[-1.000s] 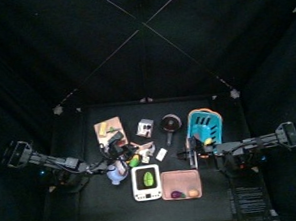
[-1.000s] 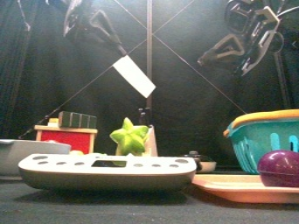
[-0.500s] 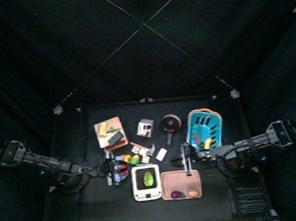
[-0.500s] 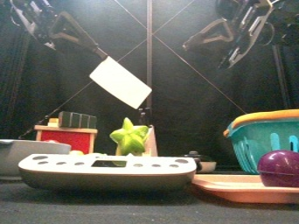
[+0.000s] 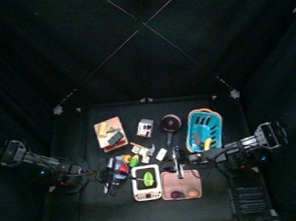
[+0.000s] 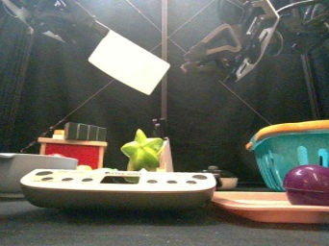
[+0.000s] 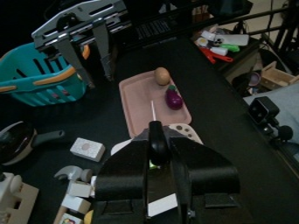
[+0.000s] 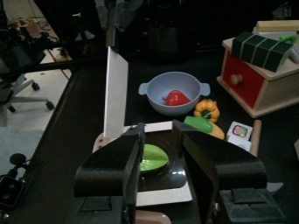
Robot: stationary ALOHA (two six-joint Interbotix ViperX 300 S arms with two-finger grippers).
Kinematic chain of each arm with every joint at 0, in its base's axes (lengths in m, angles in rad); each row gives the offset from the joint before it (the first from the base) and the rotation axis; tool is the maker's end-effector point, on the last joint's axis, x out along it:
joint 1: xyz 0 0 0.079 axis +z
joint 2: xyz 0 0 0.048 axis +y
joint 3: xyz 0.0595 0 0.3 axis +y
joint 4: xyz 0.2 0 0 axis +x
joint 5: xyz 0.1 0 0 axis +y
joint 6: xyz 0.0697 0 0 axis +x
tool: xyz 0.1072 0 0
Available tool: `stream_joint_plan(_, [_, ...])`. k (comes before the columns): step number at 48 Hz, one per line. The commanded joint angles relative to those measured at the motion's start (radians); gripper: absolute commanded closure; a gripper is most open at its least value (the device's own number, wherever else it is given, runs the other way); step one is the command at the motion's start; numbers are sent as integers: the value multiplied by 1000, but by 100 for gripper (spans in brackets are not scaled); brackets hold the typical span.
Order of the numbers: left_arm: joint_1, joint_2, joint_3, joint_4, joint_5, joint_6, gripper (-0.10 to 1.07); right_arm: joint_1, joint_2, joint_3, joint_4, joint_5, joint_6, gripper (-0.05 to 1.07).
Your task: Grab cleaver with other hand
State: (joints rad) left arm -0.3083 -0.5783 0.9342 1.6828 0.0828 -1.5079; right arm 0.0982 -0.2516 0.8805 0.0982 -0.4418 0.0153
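Observation:
The cleaver [image 6: 129,61] has a broad white blade and hangs tilted, high over the table. My left gripper [image 6: 75,15] is shut on its handle end, and in the left wrist view the blade's thin edge [image 7: 153,115] runs out from between the jaws. In the right wrist view the cleaver blade [image 8: 114,92] stands upright just ahead of my right gripper [image 8: 176,144]. That gripper is open and empty, and the blade lines up with one of its jaws. From the front, the right gripper [image 6: 226,53] hangs to the right of the blade, apart from it.
Below the arms a white scale [image 6: 115,187] carries a green star toy [image 6: 144,151]. A pink tray [image 6: 270,204] with a purple toy eggplant and a teal basket [image 6: 293,156] stand at the right, a wooden box with a red drawer at the left. A grey bowl [image 8: 173,90] sits beyond.
The left arm has moved lower with the cleaver. The right gripper has moved in toward the middle and its jaws have opened wide.

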Motion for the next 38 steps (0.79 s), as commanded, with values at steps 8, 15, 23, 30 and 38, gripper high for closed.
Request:
stream_joint_plan(8, [-20, 2, -32, 104, 3, 3, 49, 5, -18, -23, 0, -9, 2, 31])
stream_joint_plan(15, [-21, 2, -29, 101, 26, 5, 49, 8, -15, -29, 0, -9, 2, 31])
stream_joint_plan(23, [-25, 2, -32, 92, 54, 3, 49, 28, -5, -43, 0, -9, 2, 31])
stream_joint_plan(30, [-25, 2, -40, 69, 91, 2, 49, 49, 21, -63, -3, -9, 0, 31])
stream_joint_plan(38, [-25, 2, -40, 35, 135, 2, 49, 60, 52, -84, -3, -5, 2, 31])
